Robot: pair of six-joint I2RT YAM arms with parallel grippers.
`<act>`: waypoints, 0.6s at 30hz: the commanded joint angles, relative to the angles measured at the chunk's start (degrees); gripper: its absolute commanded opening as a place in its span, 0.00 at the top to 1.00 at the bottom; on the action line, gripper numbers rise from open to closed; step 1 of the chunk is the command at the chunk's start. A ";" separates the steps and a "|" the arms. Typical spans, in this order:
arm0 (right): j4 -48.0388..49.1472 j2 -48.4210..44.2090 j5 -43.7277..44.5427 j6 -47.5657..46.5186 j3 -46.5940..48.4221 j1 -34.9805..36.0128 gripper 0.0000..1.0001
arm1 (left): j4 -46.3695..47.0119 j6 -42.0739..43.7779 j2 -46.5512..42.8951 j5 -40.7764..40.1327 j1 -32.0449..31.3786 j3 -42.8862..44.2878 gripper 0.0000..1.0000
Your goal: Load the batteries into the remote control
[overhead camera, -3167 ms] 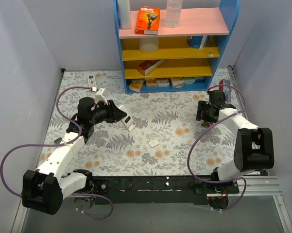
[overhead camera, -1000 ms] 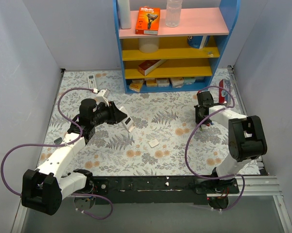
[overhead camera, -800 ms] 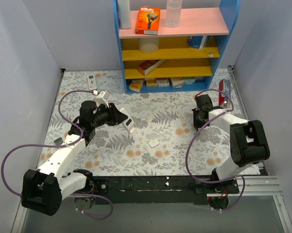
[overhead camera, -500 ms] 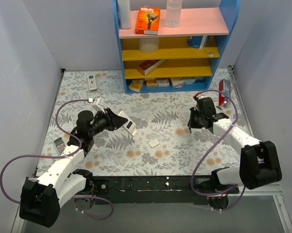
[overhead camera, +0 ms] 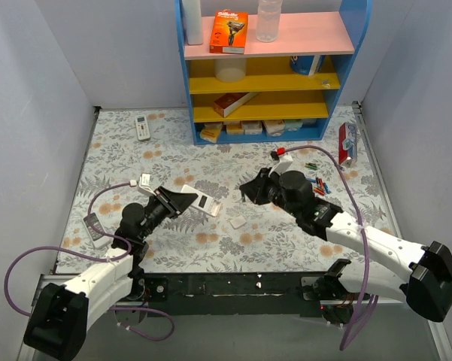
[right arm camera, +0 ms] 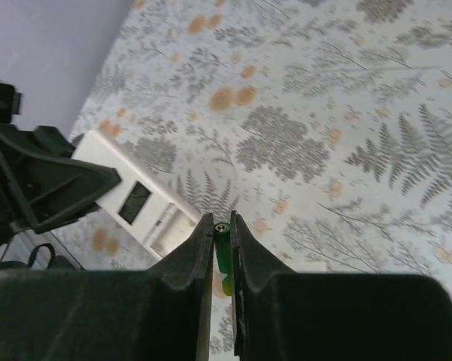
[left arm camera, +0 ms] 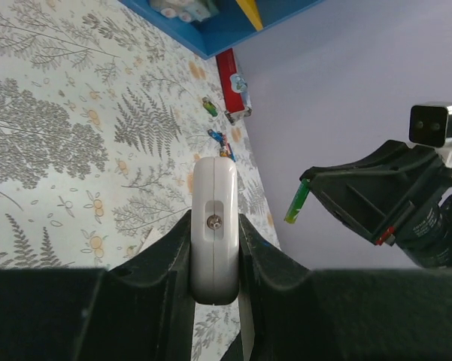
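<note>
Green battery (right arm camera: 222, 254) pinched between right fingers (right arm camera: 198, 259) | white remote control (left arm camera: 213, 226) clamped in left fingers (left arm camera: 171, 259)

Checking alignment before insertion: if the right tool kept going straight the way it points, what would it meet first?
Probably the remote control held by the left tool; the right tool carries a green battery that would touch first. Depth is unclear.

Fern-print table (overhead camera: 173, 150) with loose batteries (overhead camera: 317, 180)

The white remote control (overhead camera: 201, 202) is held tilted in the left gripper (left arm camera: 214, 242). A green battery (right arm camera: 223, 259) is pinched in the right gripper (right arm camera: 222, 235). Loose batteries (overhead camera: 318, 181) are scattered at the far right.
</note>
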 commanded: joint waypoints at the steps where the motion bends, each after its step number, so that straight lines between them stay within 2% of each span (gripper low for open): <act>1: 19.18 -1.46 11.43 2.92 -3.38 8.48 0.99 | 11.95 -5.88 0.59 -10.07 -5.08 -1.14 1.00; 5: 26.50 -0.67 15.66 2.75 -5.67 12.64 0.99 | 16.51 -6.50 1.38 -14.66 -8.79 -2.02 1.00; 18: 33.89 0.82 26.72 5.29 -6.72 19.05 0.99 | 25.84 -7.46 1.91 -22.57 -13.71 -5.80 1.00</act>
